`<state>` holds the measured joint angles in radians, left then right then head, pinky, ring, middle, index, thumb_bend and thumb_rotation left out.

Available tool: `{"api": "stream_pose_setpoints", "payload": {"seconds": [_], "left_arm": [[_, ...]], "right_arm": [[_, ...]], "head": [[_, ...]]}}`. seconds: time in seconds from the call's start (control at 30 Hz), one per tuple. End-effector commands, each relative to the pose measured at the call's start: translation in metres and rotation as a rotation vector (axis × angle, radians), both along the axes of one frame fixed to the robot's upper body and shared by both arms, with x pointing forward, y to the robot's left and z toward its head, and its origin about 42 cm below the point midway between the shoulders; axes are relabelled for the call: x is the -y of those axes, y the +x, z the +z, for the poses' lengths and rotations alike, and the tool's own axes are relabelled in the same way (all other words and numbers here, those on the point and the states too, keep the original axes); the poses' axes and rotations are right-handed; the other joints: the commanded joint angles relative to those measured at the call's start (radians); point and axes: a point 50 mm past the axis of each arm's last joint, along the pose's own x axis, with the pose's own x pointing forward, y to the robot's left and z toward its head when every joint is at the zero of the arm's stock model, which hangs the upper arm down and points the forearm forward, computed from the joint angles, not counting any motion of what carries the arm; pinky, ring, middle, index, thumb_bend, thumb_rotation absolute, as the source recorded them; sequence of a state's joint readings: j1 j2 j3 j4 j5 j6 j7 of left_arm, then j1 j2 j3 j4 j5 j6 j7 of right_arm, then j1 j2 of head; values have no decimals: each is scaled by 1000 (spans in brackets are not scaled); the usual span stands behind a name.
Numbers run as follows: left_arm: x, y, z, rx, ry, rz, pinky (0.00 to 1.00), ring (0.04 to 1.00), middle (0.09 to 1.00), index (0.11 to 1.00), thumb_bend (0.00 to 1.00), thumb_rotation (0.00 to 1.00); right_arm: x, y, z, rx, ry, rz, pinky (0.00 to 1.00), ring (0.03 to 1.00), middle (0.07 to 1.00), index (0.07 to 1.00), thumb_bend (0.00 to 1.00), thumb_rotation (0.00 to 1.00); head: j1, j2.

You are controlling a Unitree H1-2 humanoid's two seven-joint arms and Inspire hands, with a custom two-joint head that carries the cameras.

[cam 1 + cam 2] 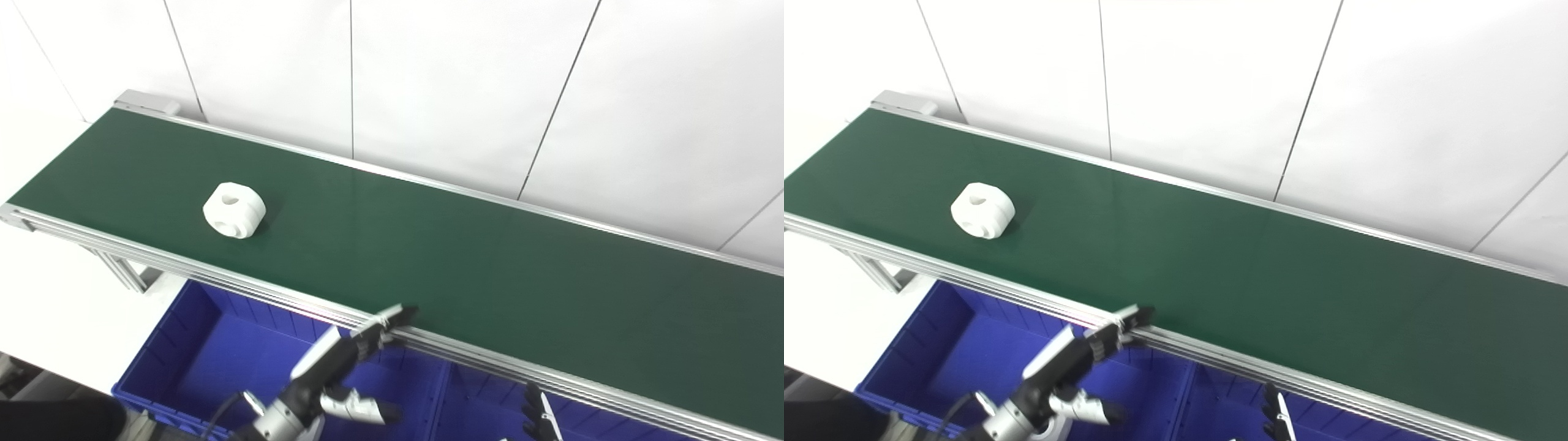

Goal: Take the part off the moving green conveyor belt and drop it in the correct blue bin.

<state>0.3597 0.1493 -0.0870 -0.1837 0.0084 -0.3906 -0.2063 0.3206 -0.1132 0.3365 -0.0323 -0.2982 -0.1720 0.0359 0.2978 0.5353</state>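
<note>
White wall panels back your scene, with the green conveyor belt as your landmark. Nearest you, below the belt's near rail, sit the blue bins. Your left hand hangs over them, fingers stretched out and spread toward the rail, thumb apart, holding nothing. Your right hand barely shows at the bottom edge; you cannot tell how it is set. Farther off, the white round part lies on the belt toward its left end, well apart from both hands.
</note>
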Motion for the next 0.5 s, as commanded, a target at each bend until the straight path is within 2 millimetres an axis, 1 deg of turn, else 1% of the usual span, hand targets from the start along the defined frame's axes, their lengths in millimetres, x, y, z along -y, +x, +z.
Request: {"api": "stream_pose_setpoints", "payload": {"seconds": [0.0, 0.03, 0.07, 0.1, 0.13, 0.17, 0.23, 0.33, 0.37, 0.4, 0.47], "left_arm": [[-10, 11, 21, 61, 17, 2, 942, 979, 978, 931, 821, 575], [-13, 15, 26, 70, 20, -2, 947, 987, 985, 939, 812, 574], [-17, 19, 31, 87, 29, -6, 939, 996, 996, 958, 772, 567], [-20, 23, 36, 103, 38, -7, 937, 996, 997, 962, 763, 565], [-24, 28, 40, 120, 52, -6, 942, 999, 999, 978, 730, 555], [-28, 33, 45, 132, 61, 0, 941, 1000, 1000, 984, 716, 556], [-36, 42, 54, 138, 87, 19, 944, 999, 1000, 991, 691, 519], [-46, 56, 68, 142, 138, 44, 937, 1000, 1000, 999, 684, 478], [-50, 61, 72, 141, 148, 47, 937, 1000, 1000, 999, 684, 474], [-53, 66, 75, 143, 163, 50, 941, 1000, 1000, 1000, 682, 445], [-60, 75, 82, 150, 207, 55, 940, 1000, 1000, 1000, 671, 419]], "right_arm": [[-6, 5, 11, 93, 42, 7, 867, 927, 953, 974, 508, 780], [-7, 6, 12, 94, 42, 7, 865, 925, 951, 972, 512, 778], [-8, 7, 12, 95, 41, 7, 864, 922, 947, 970, 519, 770], [-8, 8, 13, 97, 40, 7, 863, 921, 947, 969, 520, 768], [-9, 8, 13, 98, 39, 7, 858, 916, 944, 967, 526, 752], [-10, 9, 14, 100, 39, 7, 856, 914, 943, 965, 528, 745], [-11, 10, 15, 105, 38, 1, 846, 909, 936, 962, 544, 736], [-13, 11, 17, 116, 35, -3, 831, 902, 925, 957, 583, 739], [-13, 11, 18, 122, 31, -2, 831, 902, 924, 957, 584, 740], [-13, 11, 18, 126, 28, -2, 828, 899, 922, 955, 587, 743], [-13, 11, 19, 128, 26, 2, 828, 898, 923, 956, 574, 724]], "head": [[-6, 1], [-26, 18], [-26, 18], [-43, 28], [-43, 28], [-59, 40], [-65, 49], [-69, 59], [-67, 61], [-66, 67], [-61, 69]]}}
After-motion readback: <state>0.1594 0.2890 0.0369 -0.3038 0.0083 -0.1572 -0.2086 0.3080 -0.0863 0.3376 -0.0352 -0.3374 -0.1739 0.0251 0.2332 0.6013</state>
